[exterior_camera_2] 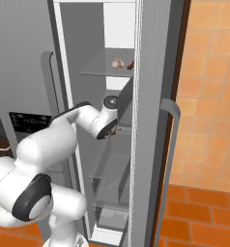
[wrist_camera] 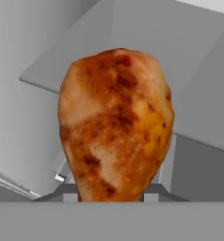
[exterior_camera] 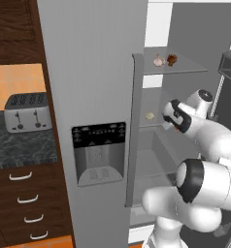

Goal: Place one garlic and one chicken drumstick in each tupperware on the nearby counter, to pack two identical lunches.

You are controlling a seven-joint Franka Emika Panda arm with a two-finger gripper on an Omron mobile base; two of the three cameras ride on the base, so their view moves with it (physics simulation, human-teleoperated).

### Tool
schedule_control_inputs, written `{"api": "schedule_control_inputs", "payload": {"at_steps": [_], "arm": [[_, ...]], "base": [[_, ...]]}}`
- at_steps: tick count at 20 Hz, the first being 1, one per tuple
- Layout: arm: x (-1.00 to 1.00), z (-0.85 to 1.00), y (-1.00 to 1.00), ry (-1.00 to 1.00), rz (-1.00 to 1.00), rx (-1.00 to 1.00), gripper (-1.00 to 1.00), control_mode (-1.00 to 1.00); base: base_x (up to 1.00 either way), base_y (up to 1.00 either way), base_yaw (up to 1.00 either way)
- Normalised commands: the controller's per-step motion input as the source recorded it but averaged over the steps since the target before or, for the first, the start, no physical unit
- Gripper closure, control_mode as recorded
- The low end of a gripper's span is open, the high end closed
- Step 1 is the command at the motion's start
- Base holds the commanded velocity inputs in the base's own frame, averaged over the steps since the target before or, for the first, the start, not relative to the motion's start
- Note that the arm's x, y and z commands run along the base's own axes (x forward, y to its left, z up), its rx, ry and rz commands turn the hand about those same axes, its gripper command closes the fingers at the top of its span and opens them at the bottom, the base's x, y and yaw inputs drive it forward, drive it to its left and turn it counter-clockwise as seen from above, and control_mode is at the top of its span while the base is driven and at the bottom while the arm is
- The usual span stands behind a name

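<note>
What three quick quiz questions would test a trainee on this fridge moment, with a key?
1. True or false: the gripper is shut on a chicken drumstick.
2. Which items sit on the upper fridge shelf? A) a garlic beside a second drumstick; B) two lemons; C) a milk carton.
3. Fill in: on the counter left of the fridge stands a silver ____.

Key
1. True: in the hand view the drumstick rises from between the fingertips.
2. A. Another garlic lies on the shelf below.
3. toaster.
</note>
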Motion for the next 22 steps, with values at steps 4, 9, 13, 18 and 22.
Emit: {"api": "schedule_control_inputs", "payload": {"at_steps": [4, 9, 13, 18, 22], "arm": [[-1.0, 0.42, 0.11, 0.03, 0.05, -0.01, 1.0, -1.0], [-1.0, 0.29, 0.21, 0.0, 0.08, -0.02, 1.0, -1.0], [-0.96, 0.27, 0.27, -0.01, 0.13, -0.05, 1.0, -1.0], [-0.8, 0.07, 0.28, -0.02, 0.11, -0.07, 1.0, 1.0], [0.0, 0.0, 0.0, 0.0, 0.0, 0.0, 1.0, 1.0]], "base": [[0.0, 0.0, 0.0], [0.0, 0.0, 0.0], [0.0, 0.0, 0.0], [-0.2, 0.06, 0.03], [-1.0, 0.46, 0.21]]}}
